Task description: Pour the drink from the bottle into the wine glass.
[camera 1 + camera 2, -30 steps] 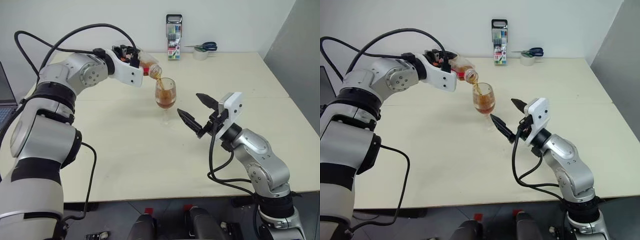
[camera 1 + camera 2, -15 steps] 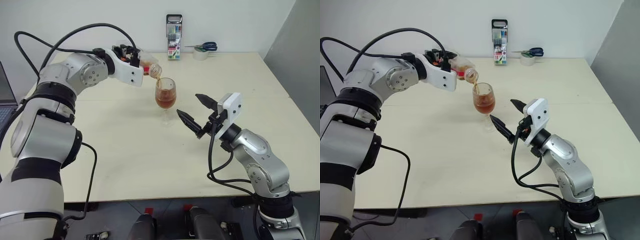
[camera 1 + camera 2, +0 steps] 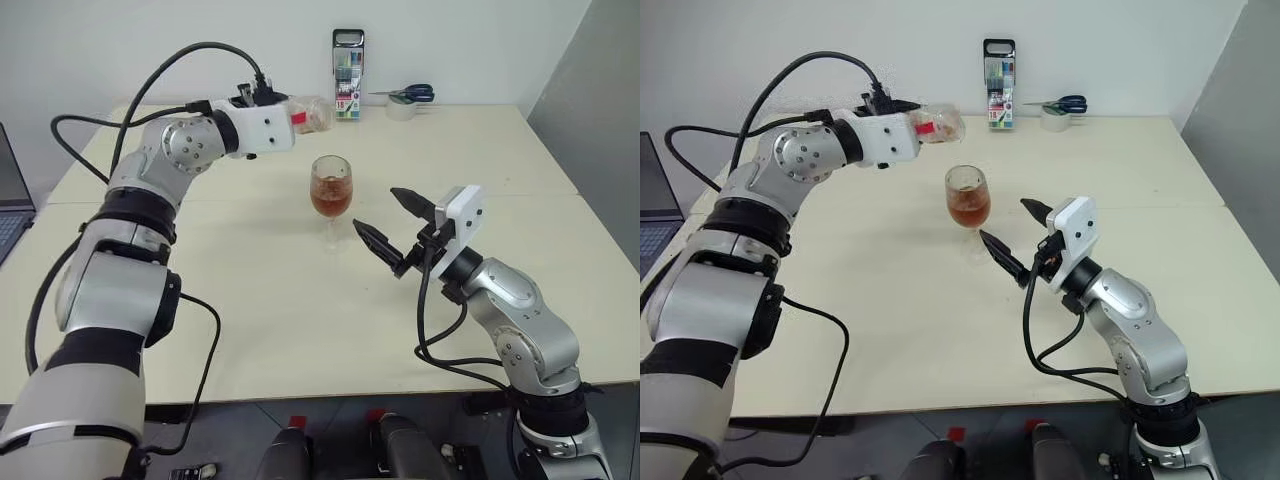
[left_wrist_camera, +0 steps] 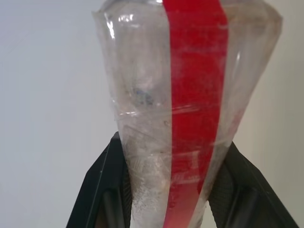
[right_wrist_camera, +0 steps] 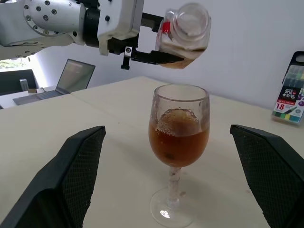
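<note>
Left pincer (image 3: 300, 116): clamped on bottle (image 3: 312, 115), nearly empty
Wine glass (image 3: 331, 188): half full of drink (image 3: 331, 200); pouring looks done
Right pincer (image 3: 392, 226): spread wide, empty

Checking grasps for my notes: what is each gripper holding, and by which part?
The left gripper clamps the bottle around its body. The right gripper is open, holding nothing.

Bare table (image 3: 250, 290) around wine glass (image 3: 331, 190), seemingly unobstructed
</note>
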Controlling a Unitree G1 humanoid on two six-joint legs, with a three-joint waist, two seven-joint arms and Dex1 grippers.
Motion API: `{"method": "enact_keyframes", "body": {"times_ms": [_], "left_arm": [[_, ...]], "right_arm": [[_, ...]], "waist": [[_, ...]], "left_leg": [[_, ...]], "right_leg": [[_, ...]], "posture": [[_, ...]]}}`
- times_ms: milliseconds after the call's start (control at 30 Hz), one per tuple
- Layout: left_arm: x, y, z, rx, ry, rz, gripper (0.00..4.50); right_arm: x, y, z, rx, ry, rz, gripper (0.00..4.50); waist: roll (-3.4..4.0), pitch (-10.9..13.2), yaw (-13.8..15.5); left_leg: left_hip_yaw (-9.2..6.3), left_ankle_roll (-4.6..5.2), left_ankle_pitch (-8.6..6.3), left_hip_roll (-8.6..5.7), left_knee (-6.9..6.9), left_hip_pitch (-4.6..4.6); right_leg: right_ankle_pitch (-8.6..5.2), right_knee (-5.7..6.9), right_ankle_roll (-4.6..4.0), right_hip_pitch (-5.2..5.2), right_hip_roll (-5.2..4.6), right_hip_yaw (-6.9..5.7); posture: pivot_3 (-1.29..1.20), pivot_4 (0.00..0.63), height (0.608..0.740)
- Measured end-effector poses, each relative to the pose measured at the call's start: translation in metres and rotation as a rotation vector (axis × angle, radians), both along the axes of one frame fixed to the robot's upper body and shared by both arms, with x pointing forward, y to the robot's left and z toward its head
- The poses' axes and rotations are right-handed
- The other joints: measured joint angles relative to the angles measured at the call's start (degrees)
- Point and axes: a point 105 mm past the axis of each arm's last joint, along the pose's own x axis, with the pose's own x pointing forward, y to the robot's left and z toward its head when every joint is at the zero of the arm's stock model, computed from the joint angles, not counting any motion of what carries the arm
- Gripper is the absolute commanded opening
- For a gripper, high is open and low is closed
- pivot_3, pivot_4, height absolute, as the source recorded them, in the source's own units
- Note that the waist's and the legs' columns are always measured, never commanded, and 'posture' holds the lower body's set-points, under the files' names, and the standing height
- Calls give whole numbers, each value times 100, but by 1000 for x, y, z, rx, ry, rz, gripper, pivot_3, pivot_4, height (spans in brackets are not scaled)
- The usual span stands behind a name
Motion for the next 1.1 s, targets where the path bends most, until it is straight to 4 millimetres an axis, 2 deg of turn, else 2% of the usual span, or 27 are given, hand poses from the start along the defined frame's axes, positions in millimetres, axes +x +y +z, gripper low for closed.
{"method": "enact_keyframes", "body": {"times_ms": [100,133,233,300,367,433,500,600,833,1100], "left_arm": [[-2,-4,7,-316,90,-34,1668],[-2,0,9,-428,120,-25,1668],[-2,31,7,-693,183,73,1668],[-4,55,-1,-835,207,158,1668],[-9,82,-17,-961,215,263,1668],[-17,113,-49,-1057,244,399,1668],[-26,131,-84,-1117,306,490,1668],[-34,135,-109,-1166,367,520,1668],[-41,133,-115,-1233,379,441,1668],[-36,131,-147,-1237,455,442,1668]], "right_arm": [[-1,0,-1,-11,10,18,4500],[-3,0,-2,-20,12,28,4500],[-13,-1,1,-57,-6,74,4500],[-22,-3,-3,-100,-10,105,4500],[-29,-4,-14,-143,14,143,4500],[-34,-4,-23,-162,46,179,4500],[-38,0,-24,-162,51,217,4500],[-41,3,-22,-157,43,254,4500],[-42,11,-20,-169,31,314,4500],[-39,11,-21,-164,40,313,4500]], "waist": [[1,0,-9],[1,0,-14],[1,-1,-93],[0,-2,-120],[2,-4,-133],[2,-4,-140],[0,-4,-117],[-15,-5,-3],[-31,-16,76],[-31,-16,45]], "left_leg": [[-2,-16,9,14,10,-4],[-2,-16,9,15,14,-3],[-17,-14,7,17,20,4],[-30,-12,6,17,27,7],[-31,4,-3,18,40,14],[-34,5,-3,17,53,15],[-43,5,-3,16,63,13],[-56,4,-3,11,73,12],[-53,-18,9,2,72,13],[-51,-17,8,6,70,14]], "right_leg": [[0,2,0,1,-2,0],[0,9,0,0,-2,3],[-7,38,11,-3,-4,15],[-9,46,12,-2,-4,13],[-9,61,12,-1,-5,19],[-9,73,12,-1,-5,20],[-8,76,12,3,-5,15],[-8,76,12,13,-4,2],[-8,70,11,16,-16,5],[-8,70,11,15,-16,6]], "posture": [[0,150,740],[0,150,740],[0,150,740],[0,150,740],[0,150,740],[0,150,740],[0,150,740],[0,150,740],[0,150,740],[0,150,740]]}}
